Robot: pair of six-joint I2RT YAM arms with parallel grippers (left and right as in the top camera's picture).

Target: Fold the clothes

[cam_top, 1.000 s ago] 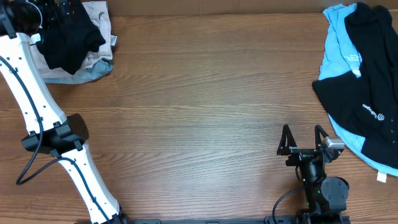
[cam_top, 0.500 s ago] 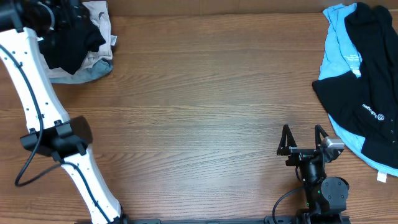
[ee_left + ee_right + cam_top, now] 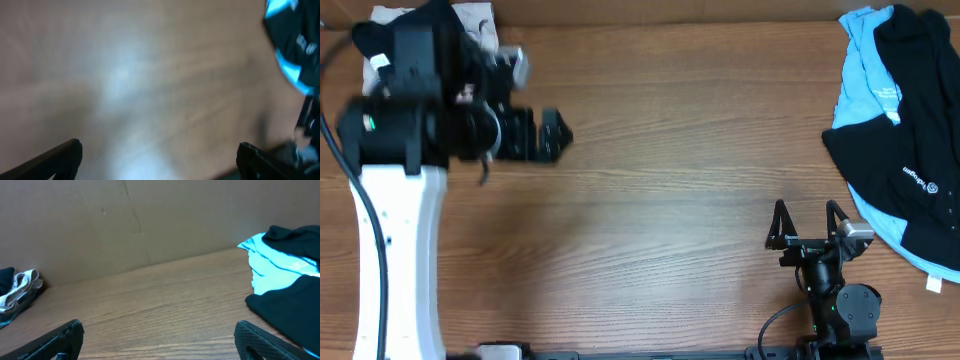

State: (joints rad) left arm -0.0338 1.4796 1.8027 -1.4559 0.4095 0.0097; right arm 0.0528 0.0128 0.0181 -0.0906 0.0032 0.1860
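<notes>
Found both grippers wide open and empty, nothing yet laid out on the table (image 3: pixel 670 200).
Spotted the left gripper (image 3: pixel 552 134) over bare wood near the beige-and-black heap (image 3: pixel 480 18) at the far left corner, the right gripper (image 3: pixel 807 222) near the black logo garment (image 3: pixel 905 165) and the light blue garment (image 3: pixel 865 80) at the right edge. Feared pinching two overlapped layers at once, or dragging those two off the edge, owing to such tangled clothes.
</notes>
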